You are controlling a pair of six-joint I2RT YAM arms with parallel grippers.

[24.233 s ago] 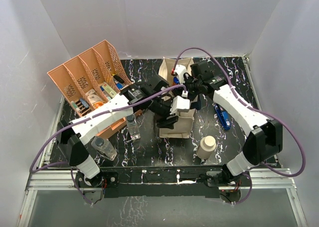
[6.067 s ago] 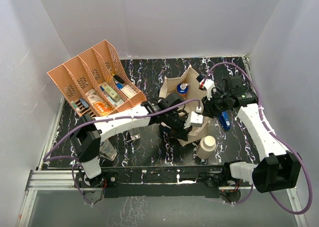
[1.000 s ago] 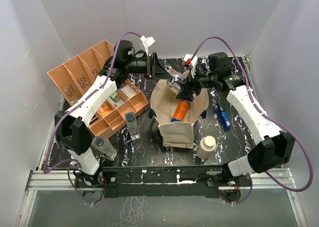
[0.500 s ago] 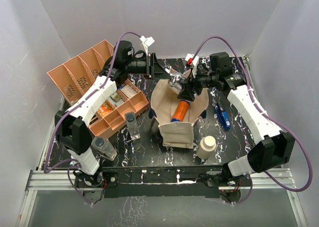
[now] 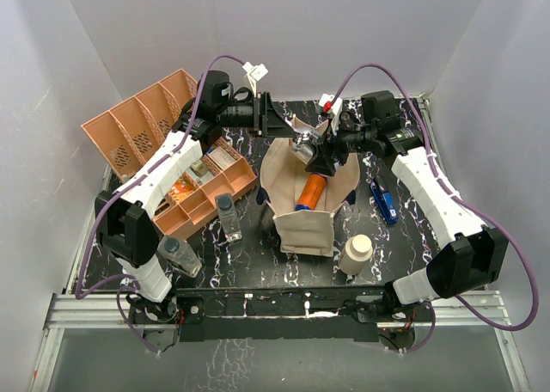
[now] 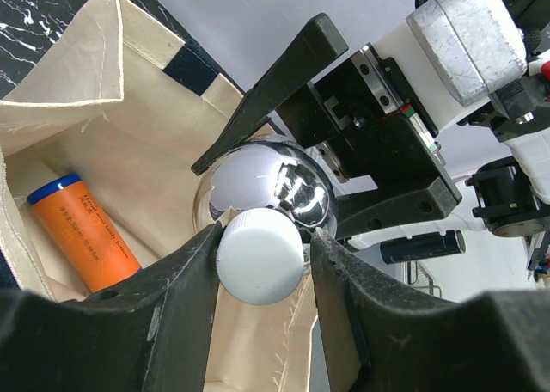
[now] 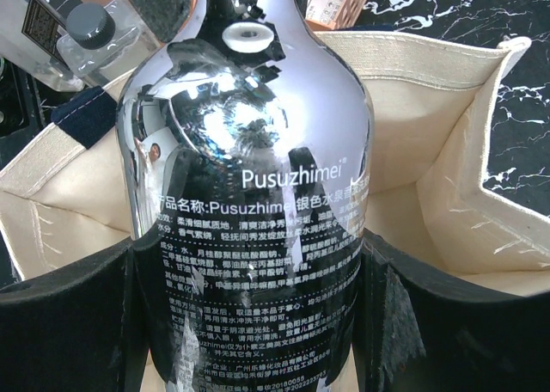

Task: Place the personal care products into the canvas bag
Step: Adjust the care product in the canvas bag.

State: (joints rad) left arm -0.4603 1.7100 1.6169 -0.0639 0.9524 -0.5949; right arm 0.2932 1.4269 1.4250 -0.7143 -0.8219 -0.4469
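A mirror-silver bottle [image 7: 249, 177] with a white cap [image 6: 260, 254] hangs over the mouth of the open canvas bag [image 5: 305, 224]. My right gripper [image 7: 249, 263] is shut on the bottle's printed body. My left gripper [image 6: 264, 237] stands open round the cap: one finger touches it and a narrow gap shows at the other. In the top view the left gripper [image 5: 277, 121] and right gripper [image 5: 320, 156] meet at the silver bottle [image 5: 302, 143]. An orange bottle [image 5: 309, 190] lies inside the bag. On the table stand a cream cylinder [image 5: 356, 254] and two clear bottles [image 5: 229, 217] [image 5: 180, 256].
An orange perforated tray [image 5: 163, 151] with small packets sits at the left, close to the left arm. A slim blue flat object [image 5: 382, 201] lies right of the bag. White walls close in the back and both sides.
The left gripper has edged towards the bottle's cap and its jaws have narrowed round it. The right arm and the bottle have hardly moved.
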